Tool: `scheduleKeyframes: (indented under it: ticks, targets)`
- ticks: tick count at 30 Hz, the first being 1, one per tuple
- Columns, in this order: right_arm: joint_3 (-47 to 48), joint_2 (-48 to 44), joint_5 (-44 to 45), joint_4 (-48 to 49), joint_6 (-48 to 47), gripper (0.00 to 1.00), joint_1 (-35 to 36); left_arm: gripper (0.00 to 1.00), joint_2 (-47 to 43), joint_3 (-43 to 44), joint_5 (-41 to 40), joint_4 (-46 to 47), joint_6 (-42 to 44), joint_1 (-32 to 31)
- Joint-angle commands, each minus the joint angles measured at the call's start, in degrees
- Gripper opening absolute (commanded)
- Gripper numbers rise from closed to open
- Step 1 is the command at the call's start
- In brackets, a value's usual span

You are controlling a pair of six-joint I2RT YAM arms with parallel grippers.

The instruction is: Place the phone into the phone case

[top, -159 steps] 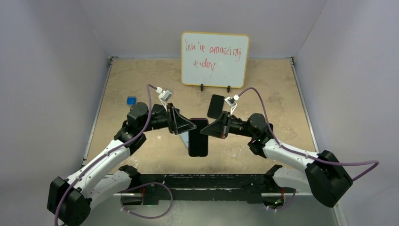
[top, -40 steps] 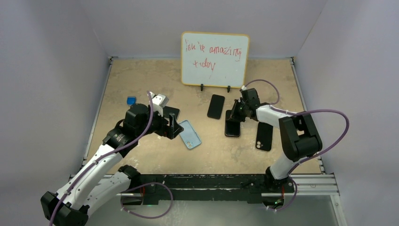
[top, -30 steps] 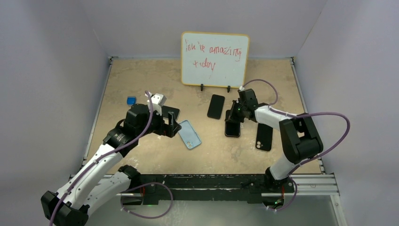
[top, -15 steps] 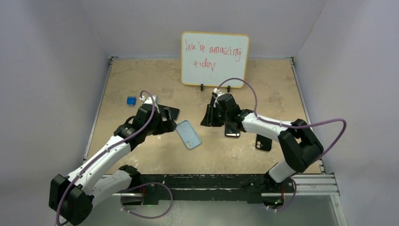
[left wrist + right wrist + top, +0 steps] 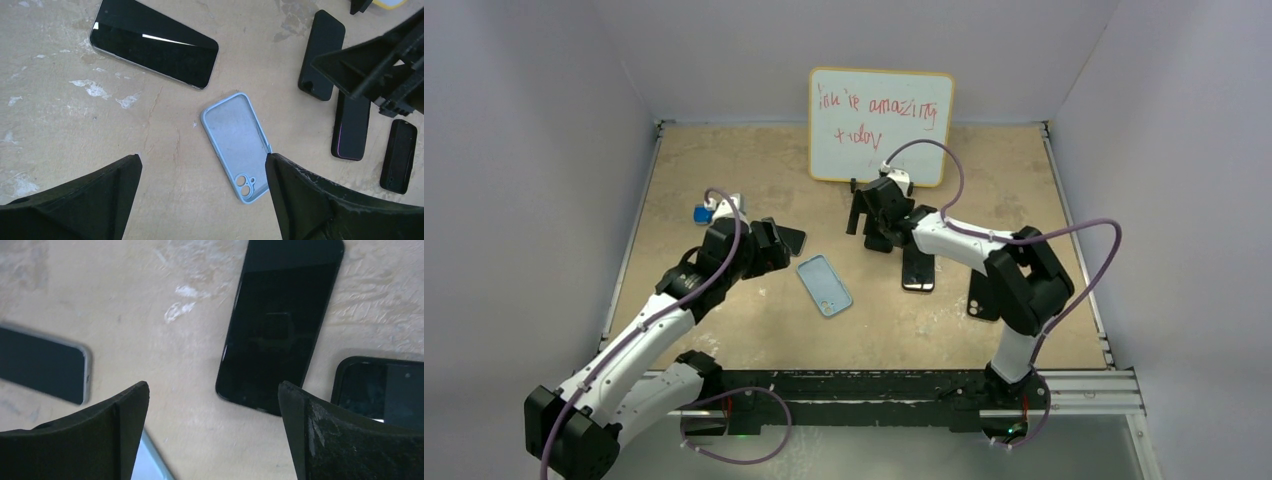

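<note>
Holds nothing in left claw [image 5: 202, 162], spread wide over the phone case [image 5: 240, 145] lying flat on the worktop [image 5: 60, 130]. Holds nothing in right claw [image 5: 212, 387] either, fingers apart above an all-black phone [image 5: 280, 325]. Shows the phone [image 5: 351, 125], reddish-rimmed, flat right of the case, not touching.

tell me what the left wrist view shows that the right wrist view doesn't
Only left wrist: the whole phone case with its camera cutout, the phone showing its reddish rim, a dark slab at far right. Only right wrist: nothing new, just a closer look at the all-black phone. Both: that phone, the silver-rimmed phone, a bit of the case.
</note>
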Motion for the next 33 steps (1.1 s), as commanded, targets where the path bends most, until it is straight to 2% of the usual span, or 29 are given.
scheduleKeyframes:
  ticks: [1,7,22,27,33]
  targets:
    - [5.61,4.57,11.26,-4.76,2.3,0.99,-0.05,1.0,-1.34,1.76,0.33,-1.46,3.38,0.24]
    - [10.94,9.73,18.05,-8.3,4.18,0.99,-0.19,1.0,-3.19,0.62,1.12,-2.22,5.11,0.24]
    - [11.95,16.56,13.51,-8.96,4.7,0.98,-0.22,0.97,-3.15,-0.84,5.36,-0.71,5.93,0.24]
    - [10.38,16.36,12.39,-9.07,2.26,0.9,-0.14,0.96,-2.49,-2.27,7.39,2.28,5.4,0.24]
    - [1.37,10.14,6.76,-2.8,-1.05,0.65,0.53,0.91,2.54,-2.02,10.5,4.63,4.96,0.24]
